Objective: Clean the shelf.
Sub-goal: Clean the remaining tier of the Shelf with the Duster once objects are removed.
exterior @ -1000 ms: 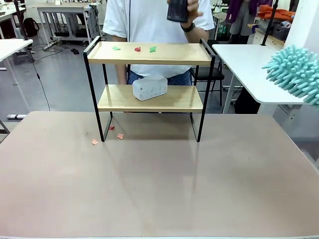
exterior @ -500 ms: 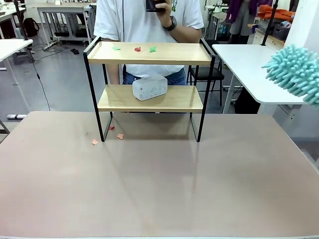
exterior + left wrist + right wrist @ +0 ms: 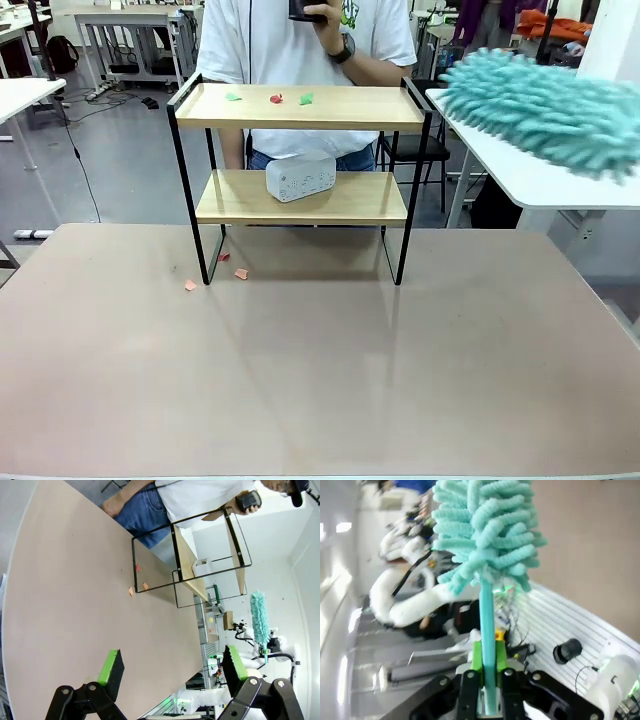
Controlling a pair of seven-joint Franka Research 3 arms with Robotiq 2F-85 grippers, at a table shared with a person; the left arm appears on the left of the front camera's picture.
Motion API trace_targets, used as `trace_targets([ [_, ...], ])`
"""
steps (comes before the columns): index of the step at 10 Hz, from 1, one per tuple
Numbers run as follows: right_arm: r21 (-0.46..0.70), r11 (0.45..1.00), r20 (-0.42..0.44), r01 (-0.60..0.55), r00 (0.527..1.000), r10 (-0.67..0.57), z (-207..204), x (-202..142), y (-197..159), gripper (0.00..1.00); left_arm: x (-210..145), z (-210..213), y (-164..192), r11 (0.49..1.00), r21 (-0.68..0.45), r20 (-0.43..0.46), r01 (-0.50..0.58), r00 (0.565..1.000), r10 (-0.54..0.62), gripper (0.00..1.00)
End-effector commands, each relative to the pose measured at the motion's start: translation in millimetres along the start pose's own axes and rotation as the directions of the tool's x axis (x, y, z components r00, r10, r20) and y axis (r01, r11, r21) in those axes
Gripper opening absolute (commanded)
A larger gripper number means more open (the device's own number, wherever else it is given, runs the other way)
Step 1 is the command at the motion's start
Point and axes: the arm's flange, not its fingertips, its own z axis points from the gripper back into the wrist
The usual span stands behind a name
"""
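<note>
Compared with 1 second ago, the person (image 3: 300, 50) behind the shelf (image 3: 300, 108) holds the dark object (image 3: 305, 9) higher, now at the top edge of the front view. Farther right, the teal duster (image 3: 540, 105), then just a bushy end at the right edge, now stretches leftward as a long blurred head above the white side table (image 3: 520, 175), its tip near the shelf's upper right corner but apart from it. The shelf stands where it did, at the far middle of the brown table (image 3: 320, 380).

On the top board lie 3 paper scraps (image 3: 276, 98), green, red and green; a white box (image 3: 300, 177) sits on the lower board, and 3 pinkish scraps (image 3: 241, 273) lie on the table by the left legs.

The left wrist view adds the left gripper (image 3: 172, 666), jaws spread wide with nothing between them above bare table, the shelf seen sideways beyond. The right wrist view adds the right gripper (image 3: 489, 672), its jaws pinching the duster's thin teal handle (image 3: 487, 630).
</note>
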Motion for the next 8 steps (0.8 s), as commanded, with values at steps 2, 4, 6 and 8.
trace_targets([
  [2, -0.140, 0.990, 0.102, 0.013, 0.995, 0.001, -58, 18, 26, 0.12, 0, 0, 0, 0.999, -0.021, 0.014, 0.027, 1.000, -0.027, 1.00],
  [4, -0.159, 0.987, 0.053, 0.007, 0.999, 0.002, -57, 21, 39, 0.12, 0, 0, 0, 0.999, -0.021, 0.014, 0.027, 1.000, -0.027, 1.00],
  [6, -0.159, 0.987, 0.053, 0.007, 0.999, 0.002, -57, 21, 39, 0.12, 0, 0, 0, 0.999, -0.021, 0.014, 0.027, 1.000, -0.027, 1.00],
  [8, -0.159, 0.987, 0.053, 0.007, 0.999, 0.002, -57, 21, 39, 0.12, 0, 0, 0, 0.999, -0.021, 0.014, 0.027, 1.000, -0.027, 1.00],
])
